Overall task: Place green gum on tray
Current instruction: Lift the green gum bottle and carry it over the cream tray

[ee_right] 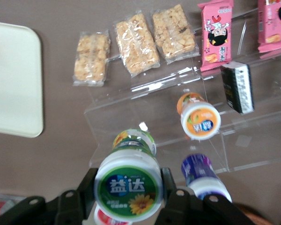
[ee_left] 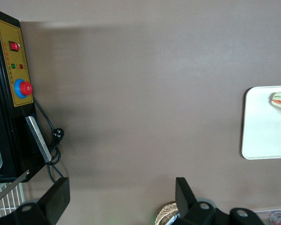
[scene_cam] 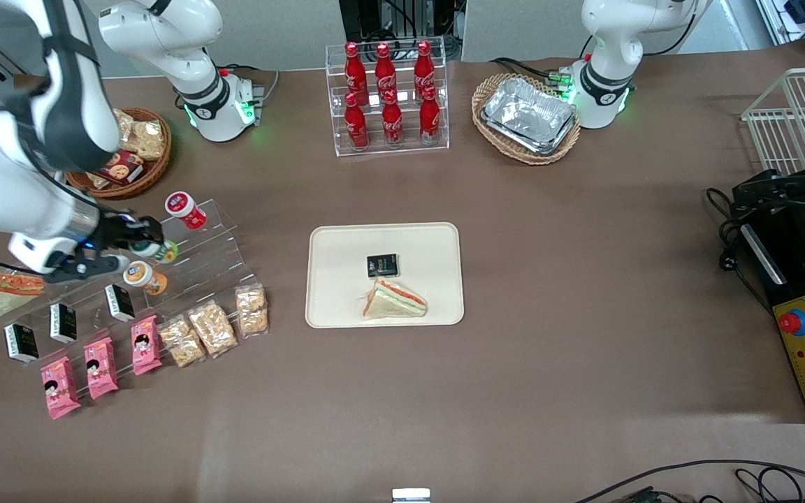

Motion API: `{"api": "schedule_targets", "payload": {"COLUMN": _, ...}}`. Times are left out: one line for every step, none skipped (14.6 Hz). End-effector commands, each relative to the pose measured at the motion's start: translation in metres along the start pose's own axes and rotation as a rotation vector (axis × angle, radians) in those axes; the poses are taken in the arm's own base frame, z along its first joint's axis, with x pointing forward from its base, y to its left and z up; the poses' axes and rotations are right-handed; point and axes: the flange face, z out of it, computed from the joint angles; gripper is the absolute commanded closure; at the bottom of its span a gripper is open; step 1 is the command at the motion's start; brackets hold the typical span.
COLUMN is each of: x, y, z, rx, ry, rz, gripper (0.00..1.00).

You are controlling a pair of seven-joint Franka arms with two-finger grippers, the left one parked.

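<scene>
Hand (scene_cam: 142, 246) of the working arm hangs over the clear stepped rack (scene_cam: 193, 262) at the working arm's end of the tabletop (scene_cam: 584, 279), and its two fingers (ee_right: 84, 187) press on both sides of the green gum (ee_right: 129, 180). In the wrist view the canister sits between the fingers with its round green-rimmed lid toward the camera, and it seems lifted a little off the rack step, though this is hard to judge. The orange-lidded canister (scene_cam: 142, 275) lies on the rack just beside the hand, nearer to the front camera, and a red canister (scene_cam: 184, 209) stands farther from the camera. The blue-lidded canister (ee_right: 203, 178) lies close beside the green gum. The tray (scene_cam: 332, 307) rests in the middle of the tabletop, well apart from the hand, and it carries a black packet (scene_cam: 382, 265) and a sandwich (scene_cam: 394, 300).
</scene>
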Motion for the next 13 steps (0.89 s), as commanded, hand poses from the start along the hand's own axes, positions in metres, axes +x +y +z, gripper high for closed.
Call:
{"api": "schedule_targets", "payload": {"x": -0.003, "y": -0.006, "z": -0.063, "rx": -0.005, "ry": -0.027, "rz": -0.007, "gripper": 0.71}}
{"api": "schedule_targets", "payload": {"x": -0.006, "y": -0.01, "z": -0.079, "rx": -0.002, "ry": -0.034, "rz": -0.012, "gripper": 0.71}}
{"api": "schedule_targets", "payload": {"x": -0.008, "y": -0.015, "z": -0.091, "rx": -0.002, "ry": -0.036, "rz": -0.02, "gripper": 0.71}}
{"api": "schedule_targets", "payload": {"x": -0.009, "y": -0.021, "z": -0.099, "rx": -0.002, "ry": -0.032, "rz": -0.013, "gripper": 0.71}}
{"api": "schedule_targets", "payload": {"x": -0.006, "y": -0.043, "z": -0.097, "rx": 0.005, "ry": -0.033, "rz": 0.004, "gripper": 0.71}}
{"api": "schedule_targets", "payload": {"x": -0.004, "y": -0.069, "z": -0.092, "rx": 0.007, "ry": -0.045, "rz": 0.044, "gripper": 0.71}}
{"api": "schedule_targets", "payload": {"x": -0.002, "y": -0.101, "z": -0.085, "rx": -0.006, "ry": -0.056, "rz": 0.083, "gripper": 0.71}}
{"api": "schedule_targets", "payload": {"x": 0.002, "y": -0.131, "z": -0.075, "rx": -0.019, "ry": -0.061, "rz": 0.118, "gripper": 0.71}}
{"api": "schedule_targets", "payload": {"x": 0.005, "y": -0.16, "z": -0.062, "rx": -0.014, "ry": -0.063, "rz": 0.144, "gripper": 0.71}}
{"api": "schedule_targets", "payload": {"x": 0.008, "y": -0.18, "z": -0.042, "rx": -0.009, "ry": -0.054, "rz": 0.159, "gripper": 0.71}}
{"api": "schedule_targets", "payload": {"x": 0.009, "y": -0.195, "z": -0.023, "rx": -0.007, "ry": -0.029, "rz": 0.168, "gripper": 0.71}}
{"api": "schedule_targets", "payload": {"x": 0.007, "y": -0.213, "z": -0.001, "rx": -0.012, "ry": -0.017, "rz": 0.182, "gripper": 0.71}}
{"api": "schedule_targets", "payload": {"x": 0.006, "y": -0.231, "z": 0.016, "rx": -0.013, "ry": 0.002, "rz": 0.207, "gripper": 0.71}}
